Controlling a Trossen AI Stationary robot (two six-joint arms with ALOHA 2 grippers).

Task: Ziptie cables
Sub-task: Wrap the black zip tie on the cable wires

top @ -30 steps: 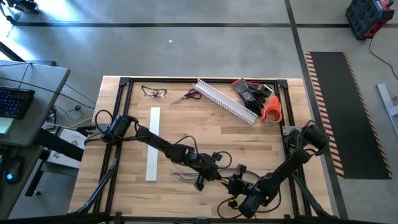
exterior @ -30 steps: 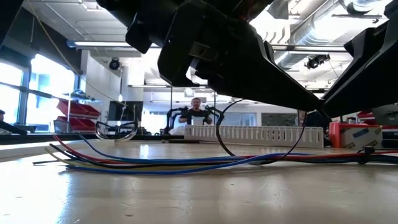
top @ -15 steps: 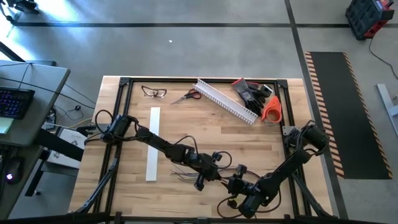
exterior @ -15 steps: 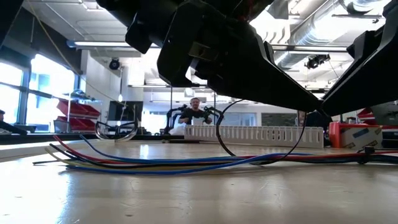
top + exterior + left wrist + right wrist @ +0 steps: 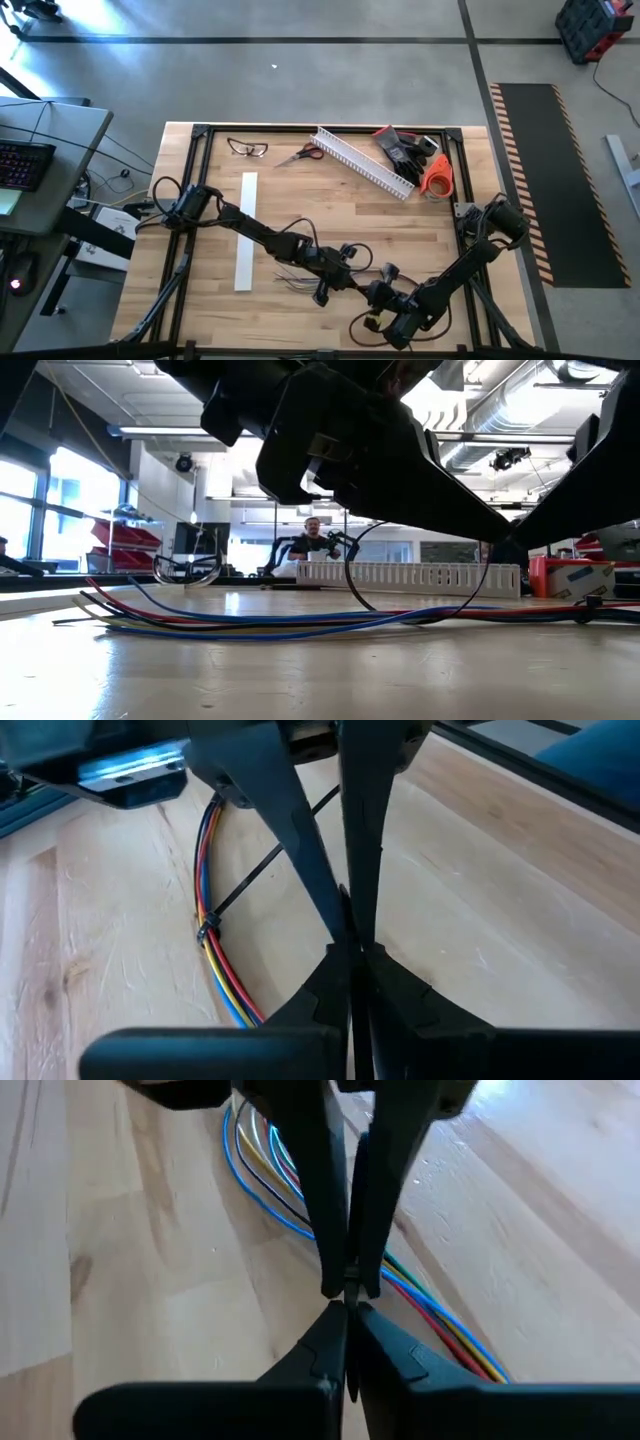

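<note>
- Cables [image 5: 300, 622]: lying loose near the table's front edge, well apart from the white slotted channel [image 5: 362, 160] at the back; one ziptie [image 5: 262, 872] already looped round them.
- Step in hand, likely: cinching that tie; next calls for a steady pull on the tail.
- Left gripper [image 5: 350, 935]: clamped shut, low over the cables.
- Right gripper [image 5: 345, 1295]: pinched shut just above the cables; nothing clearly held.

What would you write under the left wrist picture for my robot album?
Left gripper, fingers shut, above the wooden table, beside coloured cables wrapped by a dark ziptie.
</note>
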